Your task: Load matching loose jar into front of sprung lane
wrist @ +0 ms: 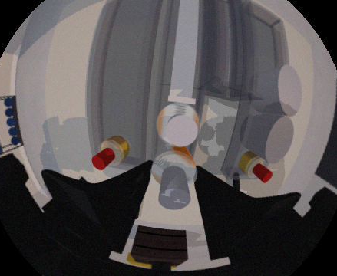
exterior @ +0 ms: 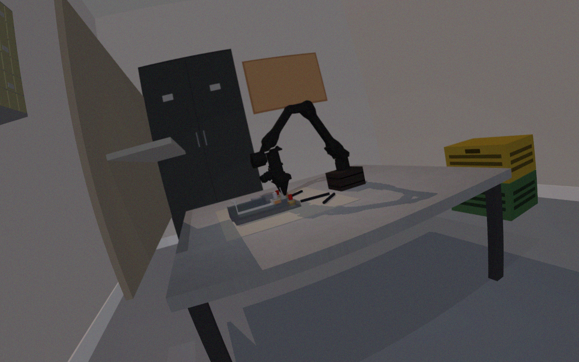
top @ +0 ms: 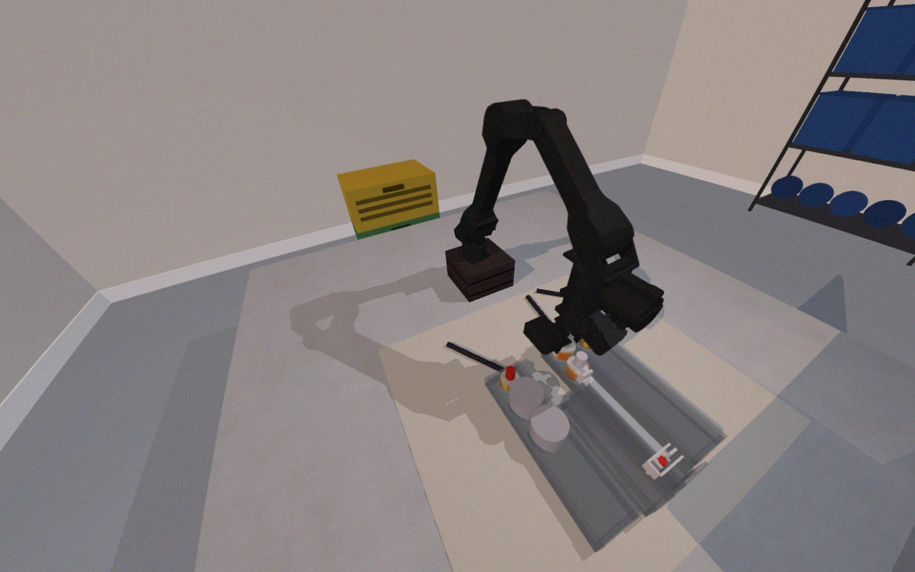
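Observation:
My gripper point(top: 569, 342) point(exterior: 284, 187) point(wrist: 173, 167) is shut on a loose orange jar with a grey lid point(top: 565, 351) point(wrist: 174, 186). It holds the jar at the front end of the middle sprung lane point(top: 649, 415) point(wrist: 186, 21). Just ahead in the lane stands the matching jar point(top: 578, 367) point(wrist: 177, 127), close to the held one. Behind that jar the pusher rod point(top: 627, 419) runs back to a white bracket with a red mark point(top: 662, 461). I cannot tell whether the two jars touch, and the front stop is hidden under the fingers.
Two red-capped jars point(wrist: 107, 156) point(wrist: 256, 165) stand on either side of the lane front; one shows in the top view point(top: 509, 375). Two big grey cylinders point(top: 526, 396) point(top: 548, 427) point(wrist: 283, 89) stand in the front part of the neighbouring lane. Black rods point(top: 473, 355) point(exterior: 315, 197) lie on the beige mat point(top: 446, 455).

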